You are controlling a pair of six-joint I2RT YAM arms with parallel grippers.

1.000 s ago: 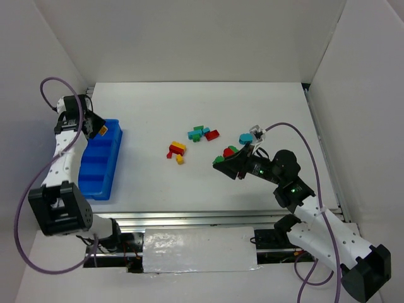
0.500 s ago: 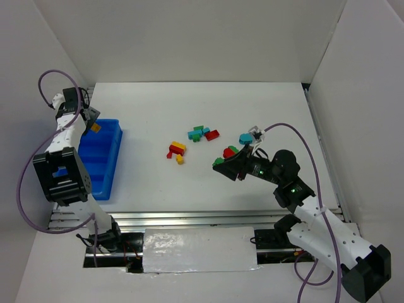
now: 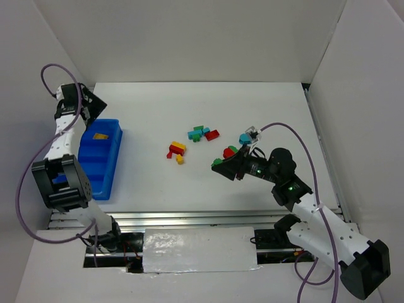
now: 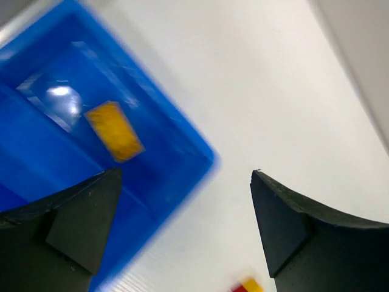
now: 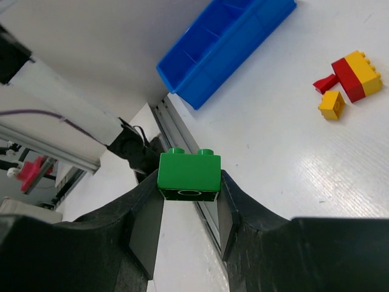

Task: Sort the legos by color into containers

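One: found left gripper [image 4: 185, 225] spread wide above far end of blue tray [image 3: 108, 165]; spotted yellow brick [image 4: 113, 131] flat in far compartment. Two: found right gripper [image 5: 189, 182] clenched on green brick [image 5: 189, 176]. Noted other loose bricks [image 3: 202, 134] clustered mid-table, well apart from tray.

Boxed in on three sides by plain white panels: back wall [image 3: 189, 38], left wall [image 3: 19, 50], right wall [image 3: 366, 88]. Floored with a matte white surface [image 3: 208, 189], lit evenly from above, with only soft, faint shadows. Edged along the near side by a metal rail [image 3: 189, 219], with a crinkled silver sheet [image 3: 199, 249] just below.
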